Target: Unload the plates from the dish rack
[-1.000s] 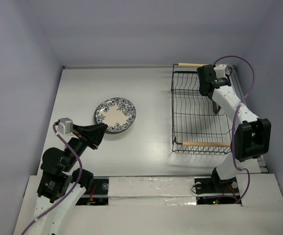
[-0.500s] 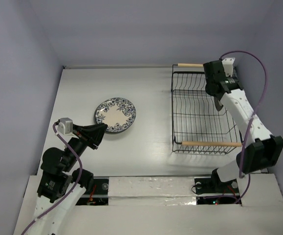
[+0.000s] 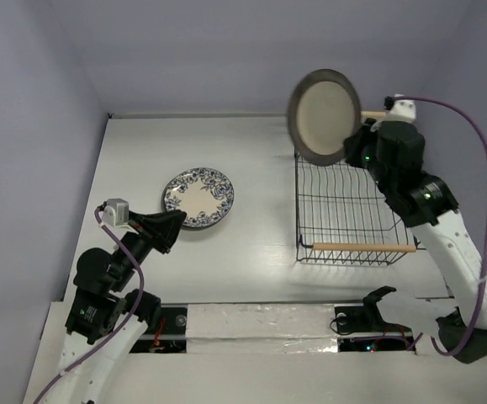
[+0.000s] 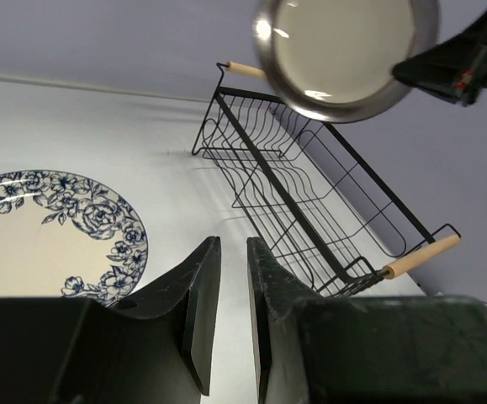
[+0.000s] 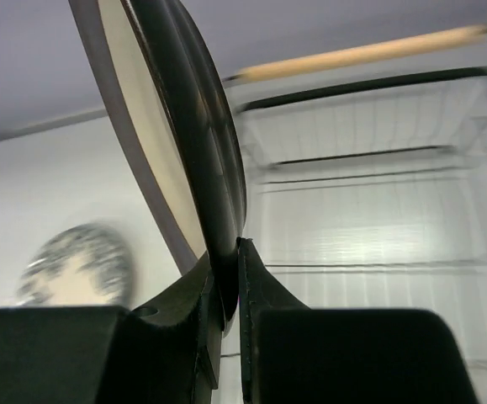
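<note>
My right gripper (image 3: 357, 155) is shut on the rim of the brown-rimmed cream plate (image 3: 325, 114) and holds it upright, high above the far end of the black wire dish rack (image 3: 355, 247). In the right wrist view the plate (image 5: 146, 126) stands edge-on between my fingers (image 5: 230, 252), with the rack (image 5: 361, 55) below. No other plate shows in the rack. The white plate with dark floral pattern (image 3: 198, 197) lies flat on the table. My left gripper (image 3: 174, 221) rests by its near edge, jaws nearly together and empty (image 4: 233, 244). The left wrist view also shows the floral plate (image 4: 50, 227), rack (image 4: 310, 219) and lifted plate (image 4: 344, 50).
The white table (image 3: 260, 168) ends at grey walls on the left, back and right. The rack stands close to the right wall. The arm bases sit along the near edge.
My right arm has risen from inside the rack's far end and lifted the brown-rimmed cream plate up out of it. The left arm has barely moved.
</note>
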